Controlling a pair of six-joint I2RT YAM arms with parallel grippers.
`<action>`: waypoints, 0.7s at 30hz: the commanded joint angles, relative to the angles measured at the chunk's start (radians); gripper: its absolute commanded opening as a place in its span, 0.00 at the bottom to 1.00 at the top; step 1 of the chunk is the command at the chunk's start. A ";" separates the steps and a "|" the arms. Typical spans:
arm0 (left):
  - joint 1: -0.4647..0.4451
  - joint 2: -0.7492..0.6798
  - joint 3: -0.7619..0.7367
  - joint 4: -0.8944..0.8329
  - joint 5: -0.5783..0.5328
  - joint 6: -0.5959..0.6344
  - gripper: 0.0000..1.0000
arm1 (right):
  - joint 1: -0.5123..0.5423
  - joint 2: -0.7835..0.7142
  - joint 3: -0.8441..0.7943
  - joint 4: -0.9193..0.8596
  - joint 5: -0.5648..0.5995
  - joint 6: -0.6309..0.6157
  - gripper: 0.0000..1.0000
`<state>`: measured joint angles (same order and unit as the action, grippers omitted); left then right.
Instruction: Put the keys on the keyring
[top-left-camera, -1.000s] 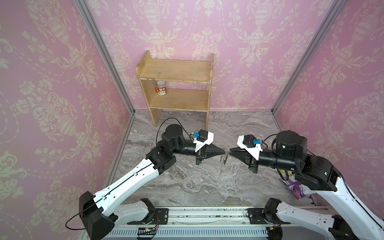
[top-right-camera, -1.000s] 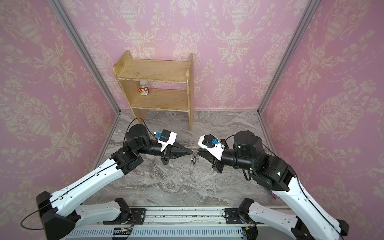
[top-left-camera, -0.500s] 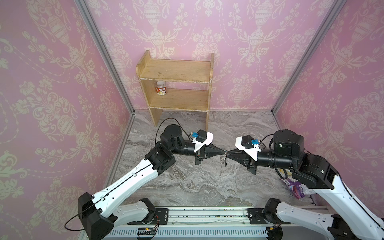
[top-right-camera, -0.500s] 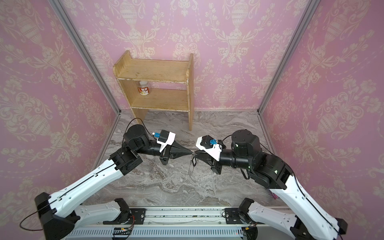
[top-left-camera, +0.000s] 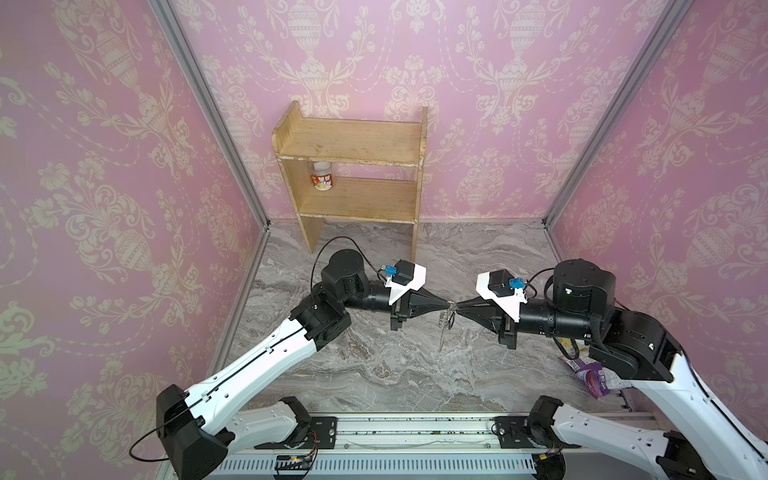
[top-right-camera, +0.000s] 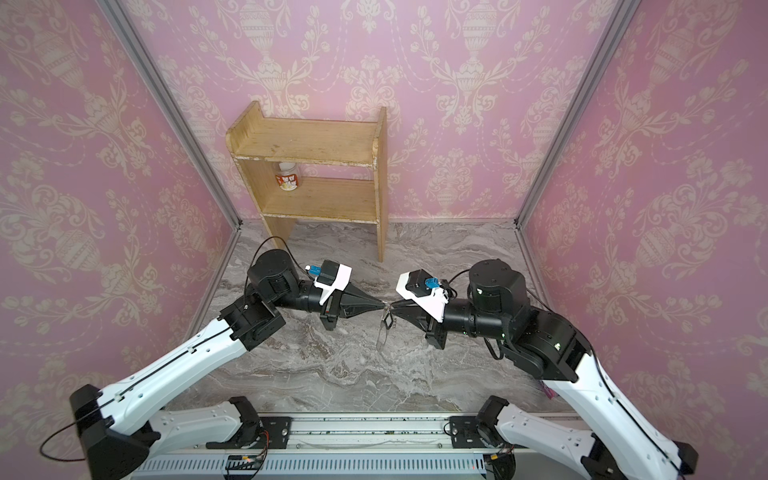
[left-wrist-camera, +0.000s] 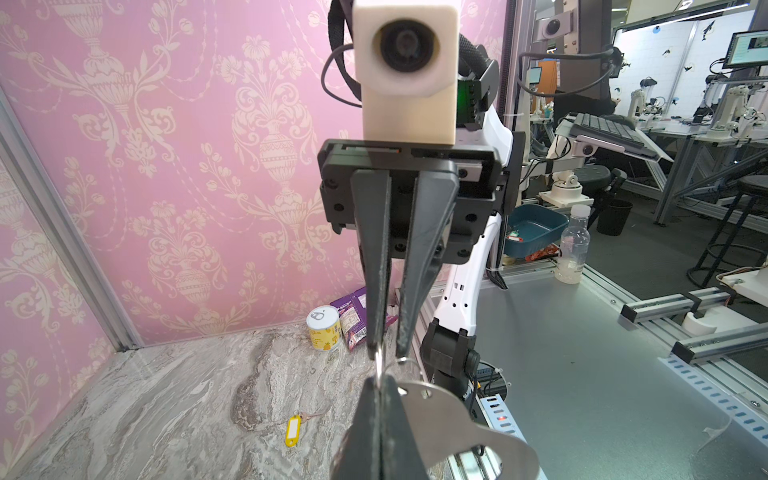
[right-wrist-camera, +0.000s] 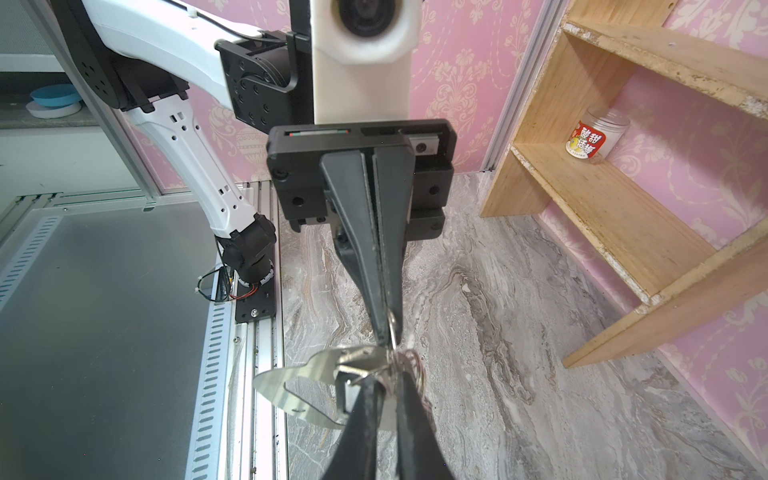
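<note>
The left tool (left-wrist-camera: 380, 380) is clamped on the keyring (left-wrist-camera: 457, 424) to hold it up, while the right tool (left-wrist-camera: 387, 356) is closing on one of its rings, likely to open it; the yellow key (left-wrist-camera: 293, 430) lies on the desk (left-wrist-camera: 166, 399)

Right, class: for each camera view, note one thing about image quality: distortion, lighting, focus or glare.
In both top views the wide lens splays the corner posts outward, light is even, and the keyring is too small to read. In the left wrist view the left hand looms slightly soft while the yellow key is clear. In the right wrist view the keyring's metal glares.
</note>
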<state>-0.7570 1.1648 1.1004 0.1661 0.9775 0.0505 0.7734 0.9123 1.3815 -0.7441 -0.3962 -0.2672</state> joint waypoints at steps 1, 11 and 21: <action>0.001 -0.016 -0.002 0.009 -0.007 0.006 0.00 | -0.007 -0.002 0.013 0.029 -0.023 0.023 0.11; -0.001 -0.017 -0.002 0.009 -0.003 0.008 0.00 | -0.010 0.013 0.020 0.031 -0.035 0.032 0.08; -0.002 -0.028 -0.006 0.003 -0.031 0.029 0.00 | -0.010 0.020 0.029 0.007 -0.010 0.027 0.12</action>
<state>-0.7570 1.1648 1.1004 0.1600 0.9756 0.0547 0.7658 0.9268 1.3842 -0.7368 -0.4046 -0.2569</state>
